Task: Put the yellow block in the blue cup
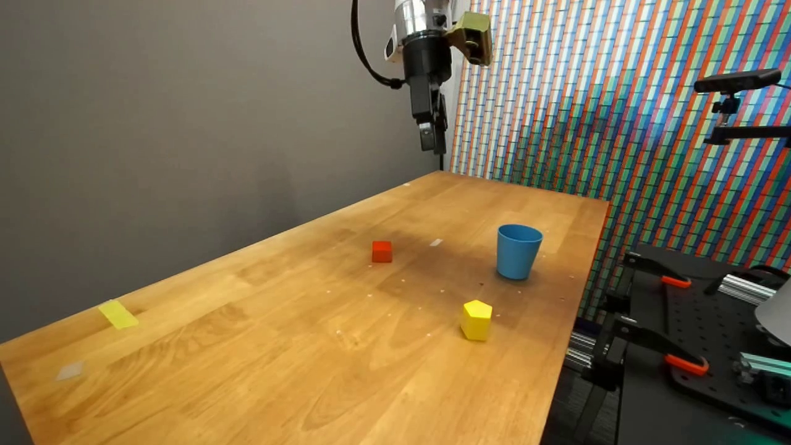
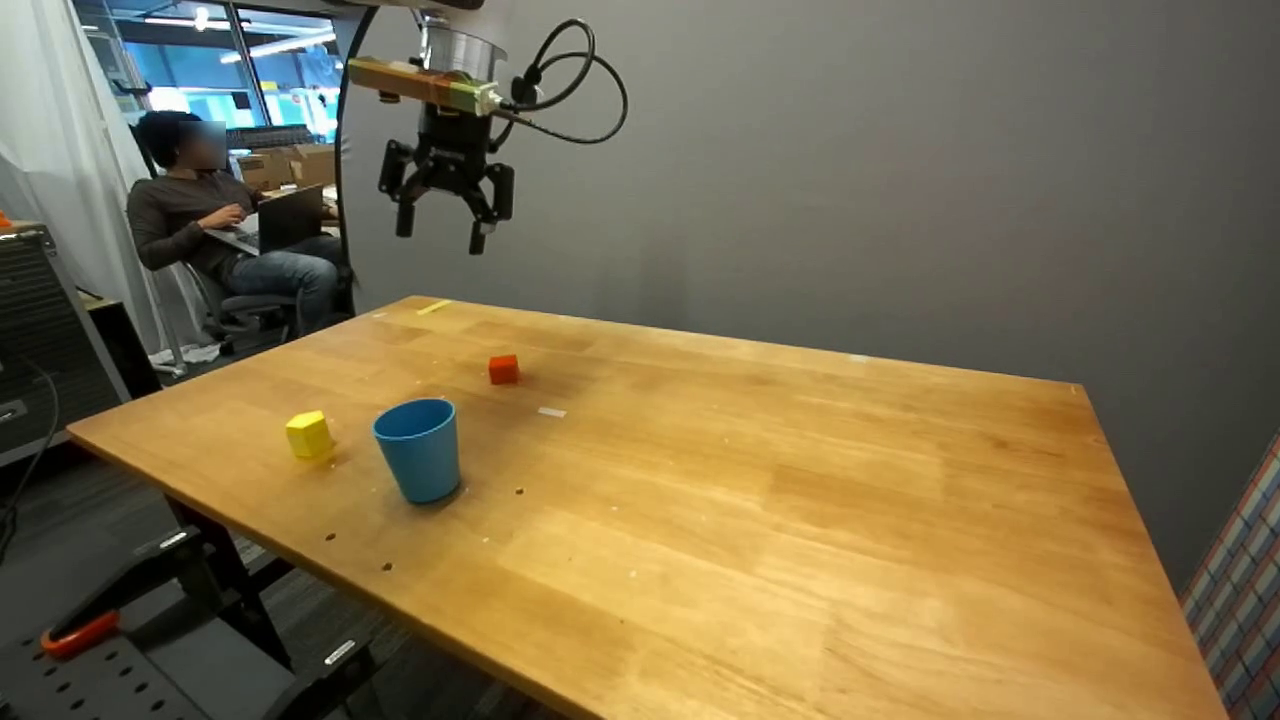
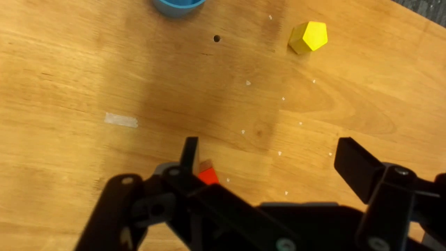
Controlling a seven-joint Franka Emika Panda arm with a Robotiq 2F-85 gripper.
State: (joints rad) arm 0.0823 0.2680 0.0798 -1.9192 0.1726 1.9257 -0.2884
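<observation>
Yellow block (image 1: 476, 321), its top five-sided, stood upright on a wooden tabletop (image 1: 247, 377), near an upright blue cup (image 1: 518, 253) but apart from it. Over the tabletop hung a black end effector (image 2: 441, 236) on the end of a robot arm (image 2: 462, 52), its fingers (image 3: 355, 167) pointing down and spread wide apart. A small red block (image 1: 382, 252) rested on the same surface, well apart from the cup; in the wrist view, part of it was hidden behind one finger.

The tabletop, honey-colored and streaked with grain, carried scattered pale flecks (image 3: 279, 153), several small dark holes (image 3: 216, 38) and a short whitish strip (image 3: 121, 120), while a shadow (image 3: 181, 76) darkened the area near the cup. A flat yellow strip (image 1: 118, 314) lay close to the edge along a plain gray wall (image 2: 850, 180). A black cable (image 1: 356, 29) curved out from the arm in front of that wall.

In an exterior view, a covering (image 1: 618, 93) of small multicolored rectangles rose beyond the tabletop, with a black bar-shaped device (image 1: 738, 80) mounted on a bracket (image 1: 748, 133) before it. Below sat a perforated black plate (image 1: 710, 321) and black clamps (image 1: 655, 343) with orange-red tips. In an exterior view, a person (image 2: 180, 215) in a dark top and jeans, face blurred, sat in an office chair (image 2: 255, 302), an open laptop (image 2: 292, 218) on the lap. A white curtain (image 2: 40, 150) hung at one side, with cardboard boxes (image 2: 312, 165) and large window panes (image 2: 285, 60) behind.
</observation>
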